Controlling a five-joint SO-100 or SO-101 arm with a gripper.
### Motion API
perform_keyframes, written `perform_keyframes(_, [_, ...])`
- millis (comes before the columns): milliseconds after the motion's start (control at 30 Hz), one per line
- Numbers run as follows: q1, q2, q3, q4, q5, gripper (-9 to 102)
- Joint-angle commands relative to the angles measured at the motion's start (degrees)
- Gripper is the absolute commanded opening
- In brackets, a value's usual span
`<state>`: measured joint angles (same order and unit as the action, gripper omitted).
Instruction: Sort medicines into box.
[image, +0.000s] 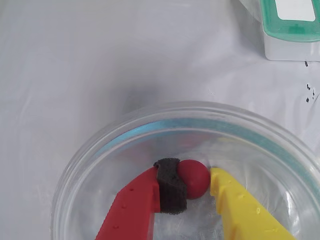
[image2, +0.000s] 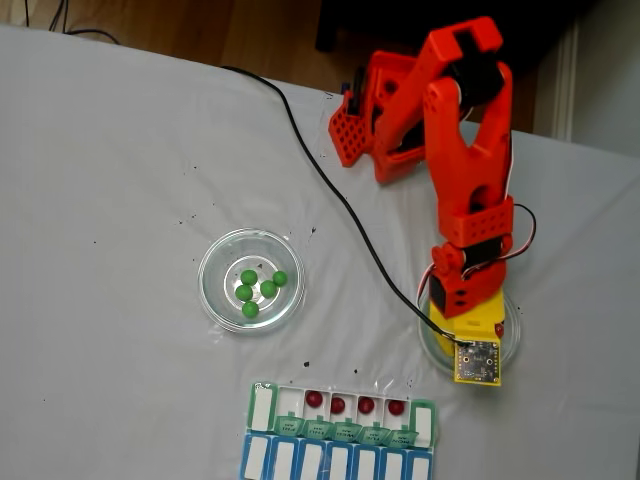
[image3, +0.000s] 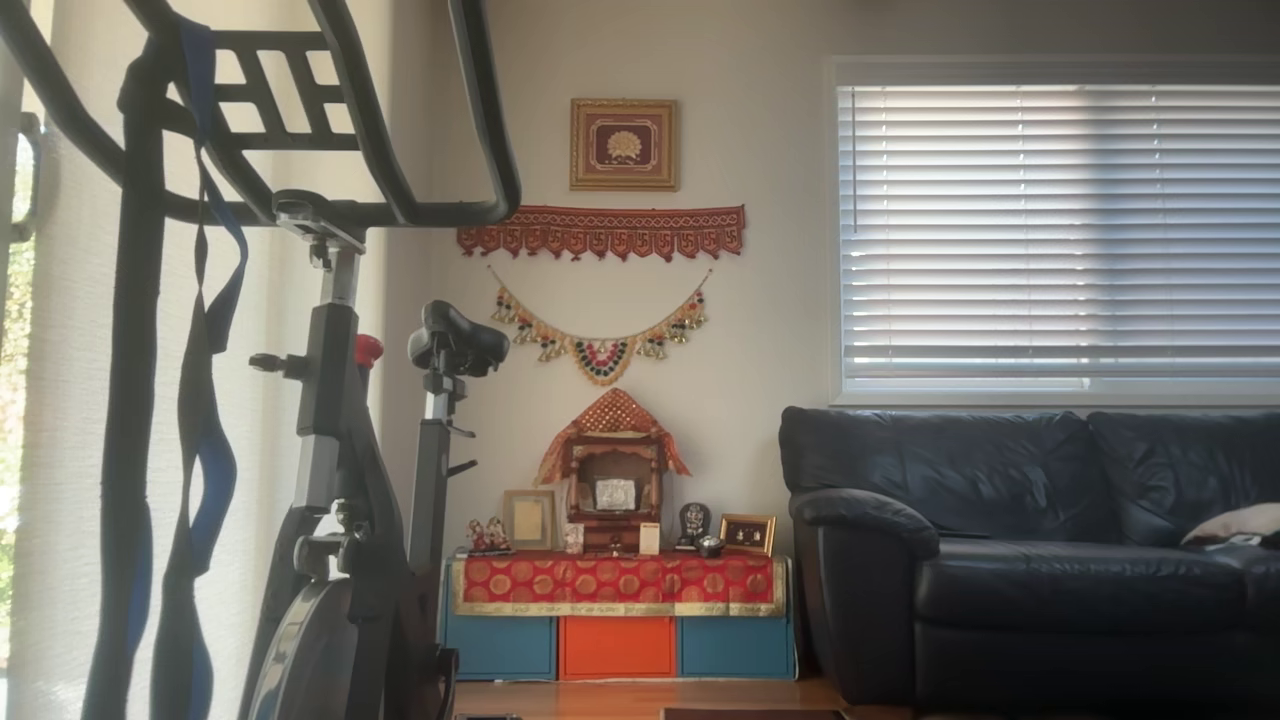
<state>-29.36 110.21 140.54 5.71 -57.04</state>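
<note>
In the wrist view my gripper (image: 191, 176) reaches down into a clear glass dish (image: 125, 137). Its red finger's black foam pad (image: 170, 186) and its yellow finger (image: 225, 192) press on either side of one dark red ball (image: 195, 177) at the dish bottom. In the fixed view the orange arm (image2: 465, 200) leans over this right-hand dish (image2: 512, 335) and hides what lies in it. Several green balls (image2: 258, 289) lie in the left dish (image2: 215, 262). The box (image2: 262, 405) has its green lids open, with several red balls (image2: 338, 404) one per compartment. Its corner (image: 290, 22) shows at the wrist view's top right.
A blue-lidded row (image2: 300, 462) adjoins the box at the table's near edge. A black cable (image2: 320, 170) runs across the white cloth to the arm. The other view looks into a room with an exercise bike (image3: 340, 450) and a sofa (image3: 1040, 560).
</note>
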Motion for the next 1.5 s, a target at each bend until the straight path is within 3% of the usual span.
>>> perform_keyframes(0, [0.1,-0.3,-1.0,-2.7,-0.3,9])
perform_keyframes(233, [0.1,-1.0,-1.1,-3.1,-0.4,5])
perform_keyframes(700, [-0.3,5.8,-1.1,5.4,1.2,1])
perform_keyframes(1033, [0.6,23.1,-9.0,33.0,8.2,2])
perform_keyframes(1233, [1.8,32.0,-10.7,40.2,12.9,1])
perform_keyframes(1400, [4.6,35.8,-21.5,52.0,21.5,2])
perform_keyframes(1467, [6.9,36.9,-23.7,52.5,25.5,1])
